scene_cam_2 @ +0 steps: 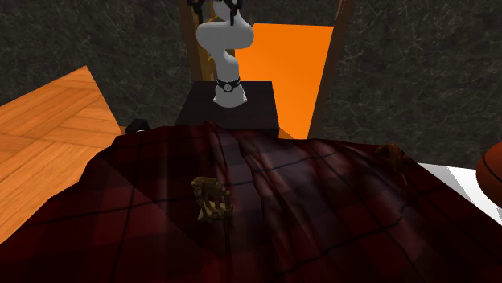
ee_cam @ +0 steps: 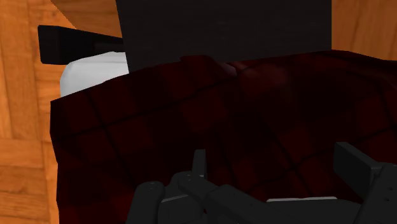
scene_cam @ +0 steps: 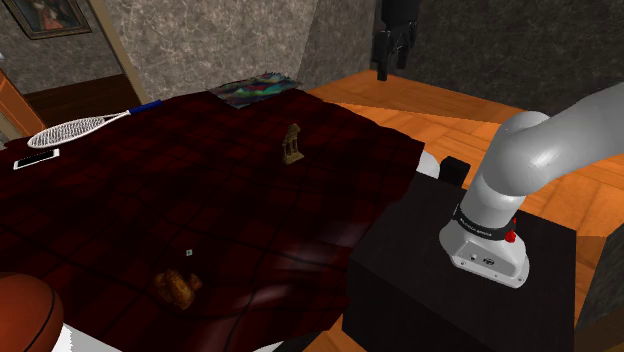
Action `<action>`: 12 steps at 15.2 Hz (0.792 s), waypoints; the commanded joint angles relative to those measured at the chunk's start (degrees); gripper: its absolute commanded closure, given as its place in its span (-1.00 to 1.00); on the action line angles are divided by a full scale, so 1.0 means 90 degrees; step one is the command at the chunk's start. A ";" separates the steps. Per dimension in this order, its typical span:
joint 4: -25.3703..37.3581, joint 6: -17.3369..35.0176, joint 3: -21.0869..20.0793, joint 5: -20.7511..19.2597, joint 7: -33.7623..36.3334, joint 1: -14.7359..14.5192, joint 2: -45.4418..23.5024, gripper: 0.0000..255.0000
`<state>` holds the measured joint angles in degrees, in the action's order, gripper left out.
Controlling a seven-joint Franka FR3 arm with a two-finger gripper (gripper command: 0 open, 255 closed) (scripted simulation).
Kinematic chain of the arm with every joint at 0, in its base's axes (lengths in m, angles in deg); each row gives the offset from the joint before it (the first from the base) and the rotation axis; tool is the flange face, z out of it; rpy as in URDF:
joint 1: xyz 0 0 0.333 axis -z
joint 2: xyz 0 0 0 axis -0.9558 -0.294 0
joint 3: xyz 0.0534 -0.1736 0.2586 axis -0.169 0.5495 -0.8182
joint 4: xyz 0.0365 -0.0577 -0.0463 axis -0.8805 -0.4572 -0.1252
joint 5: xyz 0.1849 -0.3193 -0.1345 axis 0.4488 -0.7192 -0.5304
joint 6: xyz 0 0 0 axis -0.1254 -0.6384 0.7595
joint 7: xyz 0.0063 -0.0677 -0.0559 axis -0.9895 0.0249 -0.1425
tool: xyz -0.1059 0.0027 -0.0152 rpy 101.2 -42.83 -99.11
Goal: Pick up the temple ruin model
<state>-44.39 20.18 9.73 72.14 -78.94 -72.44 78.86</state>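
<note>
The temple ruin model (scene_cam: 291, 144) is a small tan arched piece standing upright on the dark red plaid blanket (scene_cam: 200, 190), toward its far side in the shoulder view. In the second exterior view the model (scene_cam_2: 211, 198) stands near the middle of the blanket. My black gripper (scene_cam: 392, 60) hangs high above the floor beyond the bed's corner, well up and to the right of the model in the shoulder view. In the wrist view the gripper (ee_cam: 277, 168) is open, its fingers (ee_cam: 356, 167) wide apart with nothing between them, looking down on the blanket's edge and the black stand (ee_cam: 222, 32).
A racket (scene_cam: 75, 128), a phone (scene_cam: 35, 159) and a flat magazine (scene_cam: 255, 88) lie along the blanket's far side. A brown lumpy object (scene_cam: 177, 287) sits near the front, and an orange ball (scene_cam: 20, 310) at the lower left. Wooden floor (scene_cam: 420, 100) surrounds the bed.
</note>
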 commanded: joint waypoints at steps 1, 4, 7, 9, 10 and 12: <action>0.0000 0.0000 0.0000 0.0000 0.0000 0.0000 0.0000 -1.00; -0.0107 0.0656 -0.0118 0.0021 0.0256 0.0065 -0.0478 -1.00; -0.0128 0.1288 -0.0233 0.0018 0.0514 0.0139 -0.1019 -1.00; -0.0095 0.1690 -0.0304 -0.0002 0.0690 0.0189 -0.1410 -1.00; -0.0064 0.1885 -0.0337 -0.0018 0.0780 0.0214 -0.1614 -1.00; 0.0026 0.2258 -0.0401 -0.0061 0.0962 0.0268 -0.2034 -1.00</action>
<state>-44.90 38.83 6.62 71.69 -71.40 -70.19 62.65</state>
